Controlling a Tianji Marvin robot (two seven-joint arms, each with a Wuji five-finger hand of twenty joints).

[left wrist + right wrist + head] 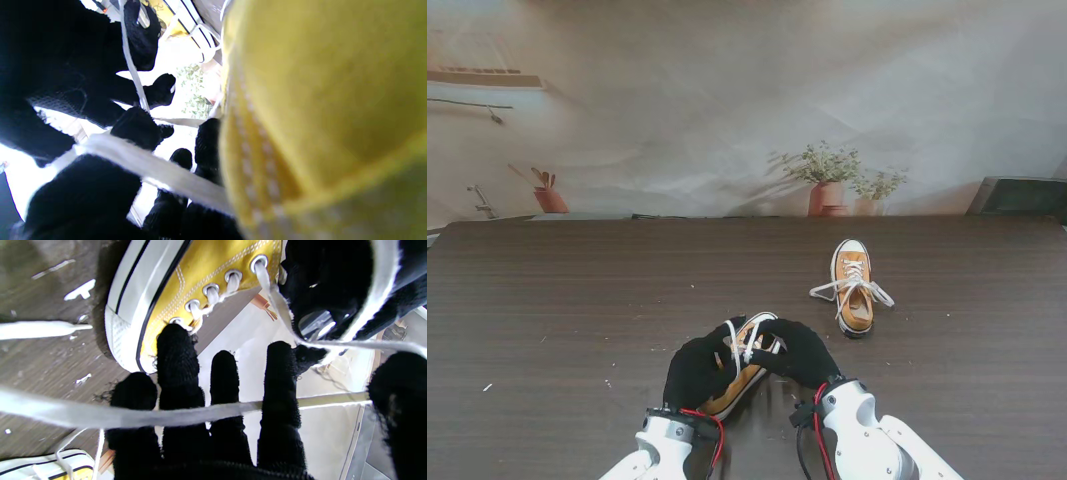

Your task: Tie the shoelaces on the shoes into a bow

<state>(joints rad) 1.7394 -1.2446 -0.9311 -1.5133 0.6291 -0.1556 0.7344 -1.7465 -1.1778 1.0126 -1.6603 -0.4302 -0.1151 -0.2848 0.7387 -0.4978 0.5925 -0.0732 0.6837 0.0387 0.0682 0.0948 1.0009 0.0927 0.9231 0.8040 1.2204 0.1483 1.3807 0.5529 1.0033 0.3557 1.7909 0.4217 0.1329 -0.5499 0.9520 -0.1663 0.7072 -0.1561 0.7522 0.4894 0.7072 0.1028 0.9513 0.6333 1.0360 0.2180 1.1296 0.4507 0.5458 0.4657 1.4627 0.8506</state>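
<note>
I had both hands gathered on the near shoe (742, 362), which lay close in front of me on the desk (567, 300), standing upright on its sole with the toe cap pointing away, so the eyelets and lace faced my fingers rather than the desk. The left hand (695, 372) cupped the shoe from its left flank, and its wrist camera was about half filled by yellow canvas, so I judged that hand was mainly steadying the shoe. Its fingers (140, 128) were curled narrow, with a strand of the white lace (738, 345) running between them; whether they truly pinched it I could not tell. The right hand (802, 352) came in from the shoe's right flank, palm toward the shoe, fingers (176, 366) stretched forward and only slightly spread, one fingertip touching the toe end beside the lowest eyelet. A lace strand lay across the palm side of those fingers, and another ran taut from the top eyelet toward the thumb side, which suggested I was drawing the two ends up to cross them. I saw no loop or knot formed yet, so the bow on this shoe seemed barely started. The second shoe (854, 287) stood upright, well beyond the near shoe and to its right, its laces lying loose.
</note>
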